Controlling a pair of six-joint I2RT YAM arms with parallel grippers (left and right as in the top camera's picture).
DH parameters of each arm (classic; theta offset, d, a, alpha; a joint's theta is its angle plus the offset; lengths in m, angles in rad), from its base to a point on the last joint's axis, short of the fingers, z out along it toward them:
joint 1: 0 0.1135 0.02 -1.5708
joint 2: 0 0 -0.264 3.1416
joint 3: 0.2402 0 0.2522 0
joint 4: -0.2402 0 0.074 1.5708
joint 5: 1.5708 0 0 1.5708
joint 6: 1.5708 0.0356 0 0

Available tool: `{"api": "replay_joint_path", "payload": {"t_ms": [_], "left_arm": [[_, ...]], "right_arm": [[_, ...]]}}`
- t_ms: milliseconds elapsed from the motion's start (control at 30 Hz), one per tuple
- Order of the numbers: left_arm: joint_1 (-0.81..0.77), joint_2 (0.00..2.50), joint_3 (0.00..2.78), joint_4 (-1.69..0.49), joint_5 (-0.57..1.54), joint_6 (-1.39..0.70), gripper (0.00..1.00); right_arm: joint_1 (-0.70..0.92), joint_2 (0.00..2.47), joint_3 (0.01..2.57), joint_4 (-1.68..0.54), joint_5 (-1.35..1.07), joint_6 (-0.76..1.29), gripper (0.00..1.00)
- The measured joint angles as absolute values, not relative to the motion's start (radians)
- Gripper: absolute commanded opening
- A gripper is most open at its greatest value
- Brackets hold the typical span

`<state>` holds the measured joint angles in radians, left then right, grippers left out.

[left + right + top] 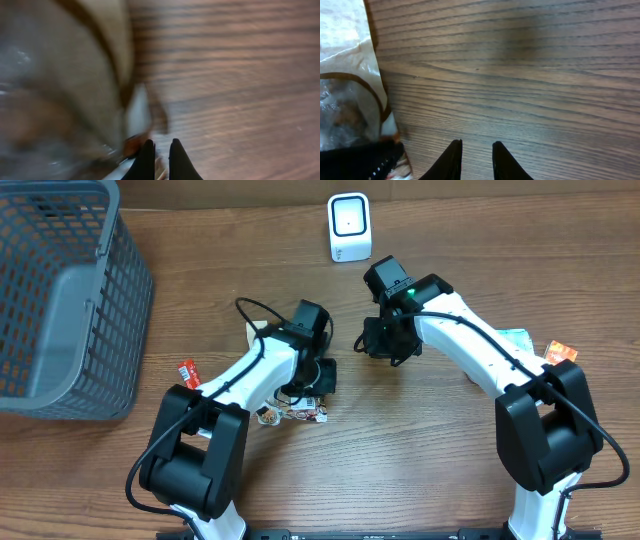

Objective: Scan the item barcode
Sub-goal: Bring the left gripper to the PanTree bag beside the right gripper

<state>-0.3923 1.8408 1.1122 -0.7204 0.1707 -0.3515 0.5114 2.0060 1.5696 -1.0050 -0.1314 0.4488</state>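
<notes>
Two grippers hang low. Nearest us lies the snack packet (295,414). Just past it, our left gripper (160,156) has its fingers pressed together. Our right gripper (475,157) holds its fingers slightly apart, empty. We might drop the slippery wrapper before reaching the far scanner (349,227).

1. The basket (60,300) stands at the far left of the worktop (420,470).
2. The scanner (349,227) sits at the back, centre.
3. The snack packet (295,414) lies mid-worktop, nearer the front.
4. A small sachet (188,372) lies between basket and snack packet.
</notes>
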Motion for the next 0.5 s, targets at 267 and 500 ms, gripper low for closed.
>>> {"api": "replay_joint_path", "payload": {"t_ms": [267,500], "left_arm": [[-0.370,1.822,1.221,-0.839,0.171,-0.341,0.04],[-0.245,1.722,1.388,-0.985,0.026,-0.359,0.04]], "right_arm": [[0.477,2.006,1.570,-1.016,-0.131,0.444,0.23],[0.474,2.006,1.570,-0.990,-0.131,0.443,0.23]]}}
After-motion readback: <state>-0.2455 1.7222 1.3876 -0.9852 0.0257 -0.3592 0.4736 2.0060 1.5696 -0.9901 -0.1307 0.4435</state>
